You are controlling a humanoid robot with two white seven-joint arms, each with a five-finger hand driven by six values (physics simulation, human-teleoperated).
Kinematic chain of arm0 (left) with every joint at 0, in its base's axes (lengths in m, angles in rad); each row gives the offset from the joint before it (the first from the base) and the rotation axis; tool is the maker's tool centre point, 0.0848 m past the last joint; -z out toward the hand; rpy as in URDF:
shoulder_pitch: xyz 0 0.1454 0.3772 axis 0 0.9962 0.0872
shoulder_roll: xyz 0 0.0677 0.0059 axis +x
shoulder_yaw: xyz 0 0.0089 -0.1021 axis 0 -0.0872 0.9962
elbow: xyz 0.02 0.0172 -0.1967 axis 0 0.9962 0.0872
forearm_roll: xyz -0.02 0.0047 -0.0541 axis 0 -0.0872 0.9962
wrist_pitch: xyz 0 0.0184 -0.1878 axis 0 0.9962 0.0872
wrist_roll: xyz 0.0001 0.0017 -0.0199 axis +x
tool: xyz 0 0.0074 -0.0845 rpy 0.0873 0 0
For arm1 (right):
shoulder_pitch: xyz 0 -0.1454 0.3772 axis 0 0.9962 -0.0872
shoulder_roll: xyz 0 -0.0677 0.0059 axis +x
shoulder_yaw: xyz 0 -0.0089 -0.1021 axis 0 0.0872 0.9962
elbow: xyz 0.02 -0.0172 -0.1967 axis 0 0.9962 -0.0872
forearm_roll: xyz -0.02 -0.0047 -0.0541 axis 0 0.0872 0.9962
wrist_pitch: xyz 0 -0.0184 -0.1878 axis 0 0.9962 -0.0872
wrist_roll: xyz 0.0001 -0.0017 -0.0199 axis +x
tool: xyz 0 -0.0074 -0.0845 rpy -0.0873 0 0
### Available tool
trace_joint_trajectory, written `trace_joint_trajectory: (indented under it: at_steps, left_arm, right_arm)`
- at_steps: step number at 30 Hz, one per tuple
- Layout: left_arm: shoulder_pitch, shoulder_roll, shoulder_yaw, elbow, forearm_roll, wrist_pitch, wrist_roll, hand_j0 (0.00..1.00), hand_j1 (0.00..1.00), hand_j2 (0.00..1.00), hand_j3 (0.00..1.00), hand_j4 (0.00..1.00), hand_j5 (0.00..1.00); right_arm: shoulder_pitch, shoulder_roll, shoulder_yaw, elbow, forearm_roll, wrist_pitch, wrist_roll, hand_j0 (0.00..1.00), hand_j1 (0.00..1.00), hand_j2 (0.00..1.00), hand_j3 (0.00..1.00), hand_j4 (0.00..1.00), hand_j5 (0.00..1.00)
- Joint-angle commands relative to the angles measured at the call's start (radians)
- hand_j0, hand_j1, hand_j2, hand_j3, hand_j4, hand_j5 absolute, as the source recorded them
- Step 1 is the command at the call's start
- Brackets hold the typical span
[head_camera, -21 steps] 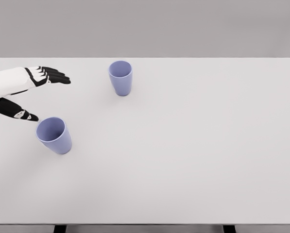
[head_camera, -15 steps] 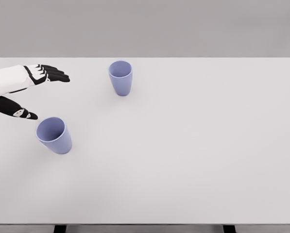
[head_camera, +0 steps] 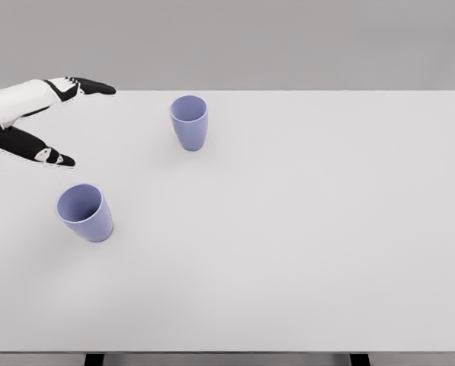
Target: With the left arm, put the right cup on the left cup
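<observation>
Background: plain grey wall fills the top of the frame, flat and featureless.
Table: the table [head_camera: 303,252] is a broad white slab with a smooth matte top; it takes up most of the frame, and dark leg tops peek out at its bottom edge.
Right cup: the right cup [head_camera: 189,122] stands upright in the upper centre-left of the frame. It is a smooth lavender-blue tumbler, tapering toward its base, with a round open mouth and a soft shadow beside it. Nothing touches it.
Left cup: the left cup [head_camera: 85,213] stands in the left part of the frame, lower than the other and well apart from it. It has the same lavender-blue colour and tapered shape, and its open mouth shows a darker blue inner wall.
Left hand: the left hand [head_camera: 40,118] enters from the upper left edge of the frame, with a white glossy shell on its back and black jointed fingers [head_camera: 94,87]. It is spread wide and holds nothing: the fingers point right along the table's far edge, and the black thumb [head_camera: 40,150] angles down and right, well away from them. The hand is above the left cup in the frame and left of the right cup, touching neither.
Change from earlier frames: the hand sits higher in the frame than before, the fingers reaching the table's far edge and the thumb farther from the left cup. Both cups are where they were.
</observation>
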Motion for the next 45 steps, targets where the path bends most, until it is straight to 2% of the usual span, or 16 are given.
trace_joint_trajectory:
  at_steps: [1, 4, 6, 9, 12, 22, 26, 29, 31, 33, 39, 42, 45]
  left_arm:
    - [-0.009, -0.031, -0.054, 0.004, 0.01, 0.114, -0.001, 1.0, 1.0, 1.0, 1.0, 1.0, 1.0]
    - [-0.092, -0.051, -0.164, 0.039, 0.014, 0.186, -0.001, 1.0, 1.0, 1.0, 1.0, 1.0, 1.0]
    - [-0.123, -0.108, -0.209, 0.088, 0.012, 0.213, -0.001, 1.0, 1.0, 1.0, 1.0, 1.0, 1.0]
    - [-0.16, -0.149, -0.256, 0.124, 0.027, 0.304, -0.001, 1.0, 1.0, 1.0, 1.0, 1.0, 1.0]
    - [-0.195, -0.186, -0.259, 0.18, 0.101, 0.347, -0.001, 1.0, 1.0, 1.0, 1.0, 1.0, 1.0]
    - [-0.269, -0.378, -0.256, 0.417, 0.113, 0.373, -0.001, 1.0, 1.0, 1.0, 1.0, 1.0, 1.0]
    - [-0.29, -0.419, -0.262, 0.475, 0.104, 0.396, -0.001, 1.0, 1.0, 1.0, 1.0, 1.0, 1.0]
    - [-0.338, -0.45, -0.302, 0.538, 0.104, 0.401, -0.001, 1.0, 1.0, 1.0, 1.0, 1.0, 1.0]
    - [-0.348, -0.473, -0.314, 0.57, 0.103, 0.401, -0.001, 1.0, 1.0, 1.0, 1.0, 1.0, 1.0]
    - [-0.364, -0.493, -0.331, 0.601, 0.069, 0.401, -0.001, 1.0, 1.0, 1.0, 1.0, 1.0, 1.0]
    - [-0.399, -0.556, -0.325, 0.681, -0.014, 0.401, -0.001, 1.0, 1.0, 1.0, 1.0, 1.0, 1.0]
    - [-0.42, -0.586, -0.324, 0.734, -0.014, 0.401, -0.001, 1.0, 1.0, 1.0, 1.0, 1.0, 1.0]
    - [-0.425, -0.602, -0.322, 0.751, -0.014, 0.401, -0.001, 1.0, 1.0, 1.0, 1.0, 1.0, 1.0]
  right_arm:
    - [0.001, 0.0, 0.0, 0.0, 0.0, 0.0, 0.0, 1.0, 1.0, 1.0, 1.0, 1.0, 1.0]
    - [0.0, 0.0, 0.0, 0.0, 0.0, 0.0, 0.0, 1.0, 1.0, 1.0, 1.0, 1.0, 1.0]
    - [0.0, 0.0, 0.0, 0.0, 0.0, 0.0, 0.0, 1.0, 1.0, 1.0, 1.0, 1.0, 1.0]
    - [0.0, 0.0, 0.0, 0.0, 0.0, 0.0, 0.0, 1.0, 1.0, 1.0, 1.0, 1.0, 1.0]
    - [0.0, 0.0, 0.0, 0.0, 0.0, 0.0, 0.0, 1.0, 1.0, 1.0, 1.0, 1.0, 1.0]
    - [0.0, 0.0, 0.0, 0.0, 0.0, 0.0, 0.0, 1.0, 1.0, 1.0, 1.0, 1.0, 1.0]
    - [0.0, 0.0, 0.0, 0.0, 0.0, 0.0, 0.0, 1.0, 1.0, 1.0, 1.0, 1.0, 1.0]
    - [0.001, 0.0, 0.0, 0.0, 0.0, 0.0, 0.0, 1.0, 1.0, 1.0, 1.0, 1.0, 1.0]
    - [0.0, 0.0, 0.0, 0.0, 0.0, 0.0, 0.0, 1.0, 1.0, 1.0, 1.0, 1.0, 1.0]
    - [0.0, 0.0, 0.0, 0.0, 0.0, 0.0, 0.0, 1.0, 1.0, 1.0, 1.0, 1.0, 1.0]
    - [0.001, 0.0, 0.0, 0.0, 0.0, 0.0, 0.0, 1.0, 1.0, 1.0, 1.0, 1.0, 1.0]
    - [0.001, 0.0, 0.0, 0.0, 0.0, 0.0, 0.0, 1.0, 1.0, 1.0, 1.0, 1.0, 1.0]
    - [0.0, 0.0, 0.0, 0.0, 0.0, 0.0, 0.0, 1.0, 1.0, 1.0, 1.0, 1.0, 1.0]
